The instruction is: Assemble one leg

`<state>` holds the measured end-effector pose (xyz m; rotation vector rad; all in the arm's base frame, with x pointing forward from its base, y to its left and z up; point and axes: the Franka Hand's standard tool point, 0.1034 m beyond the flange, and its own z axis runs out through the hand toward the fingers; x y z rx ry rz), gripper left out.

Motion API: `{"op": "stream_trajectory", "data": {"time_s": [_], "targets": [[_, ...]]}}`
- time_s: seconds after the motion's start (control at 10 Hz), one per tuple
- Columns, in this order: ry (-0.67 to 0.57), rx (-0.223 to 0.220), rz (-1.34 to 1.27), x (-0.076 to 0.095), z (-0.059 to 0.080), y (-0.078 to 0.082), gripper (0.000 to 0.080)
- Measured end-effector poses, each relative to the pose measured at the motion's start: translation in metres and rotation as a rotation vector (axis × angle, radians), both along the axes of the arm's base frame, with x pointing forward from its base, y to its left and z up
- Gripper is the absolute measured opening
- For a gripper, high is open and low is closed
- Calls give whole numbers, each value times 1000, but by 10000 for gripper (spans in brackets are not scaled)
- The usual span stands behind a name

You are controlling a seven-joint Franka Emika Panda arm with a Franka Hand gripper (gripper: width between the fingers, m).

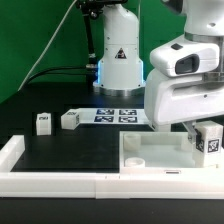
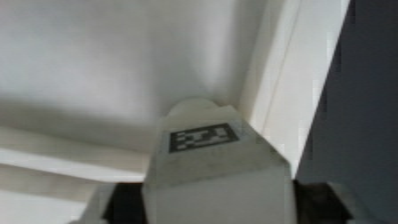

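End effector: the end effector [image 1: 202, 130] is pinching the leg [image 1: 209, 141] btwn its two fingers. It is hanging in the foreground at the exterior view's right.
Leg: white square-section post, being held roughly upright w/ a b&w tag facing the exterior camera. It is at the right part of the tabletop [image 1: 150, 150]. Can't tell whether its lower end is touching the surface.
Wrist view: the leg is filling the centre w/ its tag face showing. Dark finger pads [image 2: 121, 205] are flanking it on both sides, and white tabletop surface is lying beyond it.
Tabletop: large flat white piece, lying flat on the black table [image 1: 70, 148] in the near-right area. A round hole is showing near its corner on the exterior view's left.
Other legs: a second leg [image 1: 43, 122] and a third leg [image 1: 69, 119] are standing on the table near each other but apart. Both are at the exterior view's left of the marker board [image 1: 115, 115], each showing a tag.
Marker board: lying flat on the table just in front of the arm base [image 1: 118, 60], several tags facing up.
Border bars: the front bar [image 1: 60, 182] is running along the near edge of the table. The side bar [image 1: 14, 150] is running along the exterior view's left.
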<state>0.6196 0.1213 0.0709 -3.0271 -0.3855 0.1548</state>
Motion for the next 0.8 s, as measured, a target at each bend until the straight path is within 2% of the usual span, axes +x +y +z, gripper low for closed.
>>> {"op": "stream_trajectory", "data": {"time_s": [0.4, 0.8], "targets": [[6, -5, -71, 0, 0, -1, 294], [61, -40, -644, -1, -2, -2, 294]]}}
